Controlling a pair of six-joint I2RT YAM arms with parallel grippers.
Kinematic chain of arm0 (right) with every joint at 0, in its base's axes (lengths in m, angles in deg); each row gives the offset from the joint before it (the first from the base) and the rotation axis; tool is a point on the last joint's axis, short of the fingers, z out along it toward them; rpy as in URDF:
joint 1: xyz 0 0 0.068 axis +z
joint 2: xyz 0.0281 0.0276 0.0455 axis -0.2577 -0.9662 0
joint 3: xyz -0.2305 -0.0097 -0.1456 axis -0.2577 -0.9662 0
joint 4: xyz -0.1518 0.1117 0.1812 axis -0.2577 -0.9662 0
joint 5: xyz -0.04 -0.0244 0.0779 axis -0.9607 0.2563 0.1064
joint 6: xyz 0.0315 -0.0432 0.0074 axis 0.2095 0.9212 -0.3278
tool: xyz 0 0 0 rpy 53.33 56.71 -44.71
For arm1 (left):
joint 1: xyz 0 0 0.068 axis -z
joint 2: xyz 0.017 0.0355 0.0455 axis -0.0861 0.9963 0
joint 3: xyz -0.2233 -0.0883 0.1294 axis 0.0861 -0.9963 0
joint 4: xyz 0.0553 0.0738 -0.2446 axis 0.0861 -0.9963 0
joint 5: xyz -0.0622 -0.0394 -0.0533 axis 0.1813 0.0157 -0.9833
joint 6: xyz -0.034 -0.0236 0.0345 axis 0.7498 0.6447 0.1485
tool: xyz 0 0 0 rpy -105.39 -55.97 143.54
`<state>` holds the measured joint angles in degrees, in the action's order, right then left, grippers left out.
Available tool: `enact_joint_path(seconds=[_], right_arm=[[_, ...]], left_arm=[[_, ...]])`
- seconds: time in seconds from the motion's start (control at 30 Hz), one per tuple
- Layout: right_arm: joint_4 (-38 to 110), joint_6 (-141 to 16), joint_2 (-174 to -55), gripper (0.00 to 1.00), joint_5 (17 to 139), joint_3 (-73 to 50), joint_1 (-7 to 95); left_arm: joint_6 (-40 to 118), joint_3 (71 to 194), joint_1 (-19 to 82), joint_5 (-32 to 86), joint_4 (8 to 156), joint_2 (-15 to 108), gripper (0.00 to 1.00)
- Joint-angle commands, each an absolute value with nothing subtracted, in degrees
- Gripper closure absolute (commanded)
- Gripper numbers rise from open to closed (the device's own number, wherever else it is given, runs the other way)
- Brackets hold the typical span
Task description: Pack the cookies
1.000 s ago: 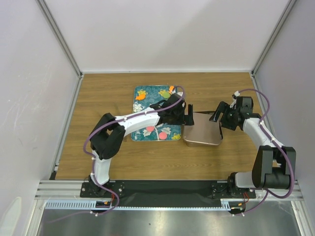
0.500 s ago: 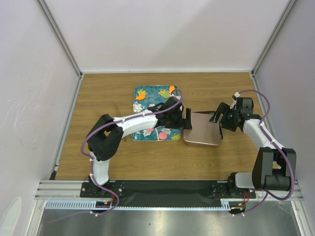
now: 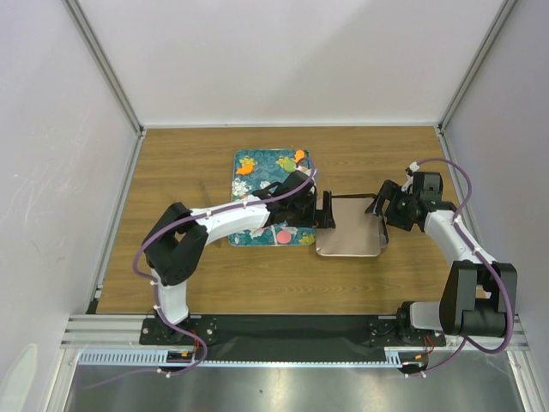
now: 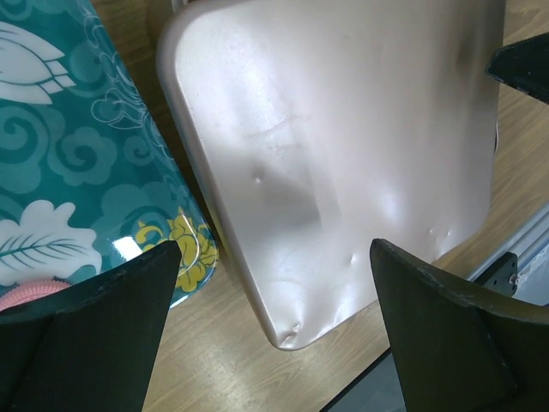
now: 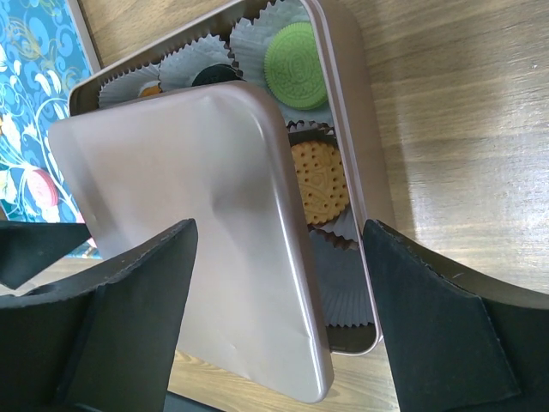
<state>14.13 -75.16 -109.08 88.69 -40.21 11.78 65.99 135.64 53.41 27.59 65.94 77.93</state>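
Note:
The square metal tin (image 5: 347, 103) stands right of the teal tray (image 3: 257, 184). Its lid (image 5: 189, 232) lies askew over it and leaves the far side uncovered. Paper cups there hold a green cookie (image 5: 296, 53), a tan cookie (image 5: 319, 182) and a black cookie (image 5: 210, 77). A pink cookie (image 3: 281, 236) lies on the tray's near edge and also shows in the left wrist view (image 4: 26, 296). My left gripper (image 3: 324, 210) is open above the lid's left corner (image 4: 287, 330). My right gripper (image 3: 382, 206) is open and straddles the tin and lid from the right.
The tray and tin sit side by side on the wooden table (image 3: 171, 172). White walls close in the left, far and right sides. The black strip and metal rail (image 3: 283, 330) run along the near edge.
The lid has sunk from a tilt to lie flatter on the tin. My left gripper has shifted slightly nearer and left along the lid's edge. My right gripper has barely moved.

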Motion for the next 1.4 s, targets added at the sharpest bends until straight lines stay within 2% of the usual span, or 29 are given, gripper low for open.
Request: enact_joint_path(seconds=[0.0, 0.4, 0.6, 1.37], right_arm=[[15.14, -74.48, -108.08, 0.16, 89.74, -40.35, 11.68], [15.93, -75.01, -109.76, 0.18, 90.00, -40.35, 13.35], [16.37, -76.33, -108.09, 0.23, 90.09, -41.49, 14.06], [15.67, -77.47, -103.86, 0.23, 90.53, -44.83, 14.59]], left_arm=[[66.86, 137.91, 54.51, 27.21, 67.11, 78.57, 0.02], [68.01, 143.27, 54.86, 28.44, 63.68, 84.46, 0.03], [68.45, 145.03, 54.77, 29.14, 62.80, 85.86, 0.03], [68.19, 153.46, 54.77, 31.25, 57.88, 91.49, 0.03]])
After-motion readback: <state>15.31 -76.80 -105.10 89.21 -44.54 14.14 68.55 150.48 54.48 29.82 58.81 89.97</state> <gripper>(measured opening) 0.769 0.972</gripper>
